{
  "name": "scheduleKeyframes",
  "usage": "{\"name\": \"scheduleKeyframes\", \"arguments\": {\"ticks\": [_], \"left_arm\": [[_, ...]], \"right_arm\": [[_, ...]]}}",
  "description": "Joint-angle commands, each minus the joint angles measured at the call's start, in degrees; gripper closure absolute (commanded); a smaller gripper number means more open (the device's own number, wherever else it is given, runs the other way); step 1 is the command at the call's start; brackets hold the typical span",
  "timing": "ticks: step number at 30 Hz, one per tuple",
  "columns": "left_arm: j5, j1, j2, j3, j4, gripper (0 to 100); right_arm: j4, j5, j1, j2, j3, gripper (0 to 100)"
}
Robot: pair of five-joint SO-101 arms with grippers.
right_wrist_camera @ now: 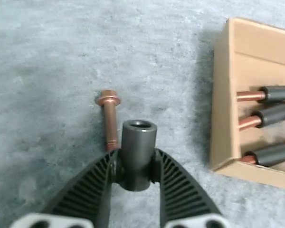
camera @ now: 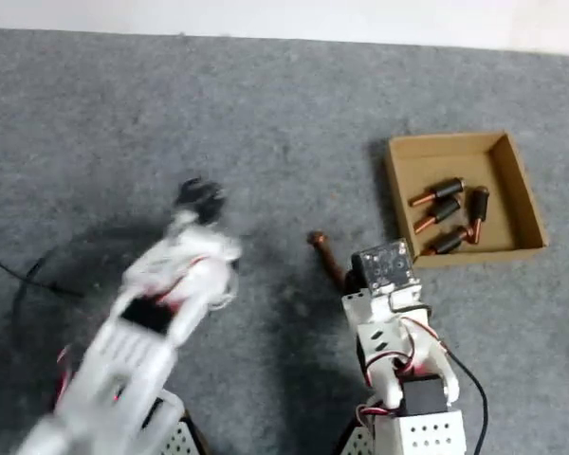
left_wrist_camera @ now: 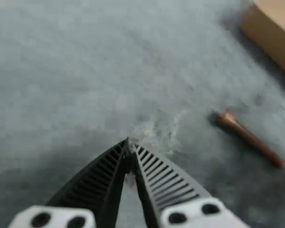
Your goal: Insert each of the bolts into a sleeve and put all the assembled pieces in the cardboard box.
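Observation:
A copper bolt (camera: 324, 257) lies on the grey carpet just left of the right arm; it is also the bolt (right_wrist_camera: 109, 118) beside my right gripper and the bolt (left_wrist_camera: 247, 137) off to the side of my left gripper. My right gripper (right_wrist_camera: 135, 161) is shut on a dark grey sleeve (right_wrist_camera: 137, 149), held just over the carpet next to the bolt. My left gripper (left_wrist_camera: 130, 152) is shut with nothing in it, its tips (camera: 199, 196) over bare carpet left of the bolt. The cardboard box (camera: 524, 204) at the right holds several assembled bolt-and-sleeve pieces (camera: 438, 192).
Grey carpet covers the table. A black cable (camera: 24, 275) loops at the left edge. The box wall (right_wrist_camera: 221, 99) stands close to my right gripper, and a box corner (left_wrist_camera: 270, 28) lies beyond the bolt in the left wrist view.

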Motion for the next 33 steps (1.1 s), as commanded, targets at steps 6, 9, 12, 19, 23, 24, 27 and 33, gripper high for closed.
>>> {"name": "scheduleKeyframes", "arguments": {"ticks": [6, 9, 12, 19, 23, 24, 27, 33], "left_arm": [[30.15, 7.6, 39.25, -28.35, 0.62, 88], [32.79, 9.27, 41.54, -34.68, 6.51, 88], [32.88, 13.58, 42.77, -39.16, 9.49, 88], [41.23, 17.45, 46.9, -39.87, 9.49, 87], [44.22, 17.89, 49.63, -40.04, 9.49, 87], [45.63, 17.98, 50.07, -40.04, 9.49, 87], [46.77, 17.98, 51.03, -40.4, 8.79, 87], [46.77, 17.98, 56.31, -40.66, 2.29, 87]], "right_arm": [[-2.68, -5.54, 10.95, -1.8, 1.19, 99.5], [-2.68, -7.3, 12.79, -1.8, 1.1, 99.5], [-2.68, -7.47, 12.97, -1.8, 0.92, 99.5], [-2.42, -7.82, 15.87, -1.8, -1.19, 99.5], [-2.33, -7.82, 16.04, -1.8, -1.27, 99.5], [-2.33, -7.82, 16.04, -1.8, -1.1, 99.5], [-2.33, -7.82, 15.87, -1.8, -0.92, 99.5], [0.22, -7.82, 15.6, -1.8, -1.45, 99.5]]}}
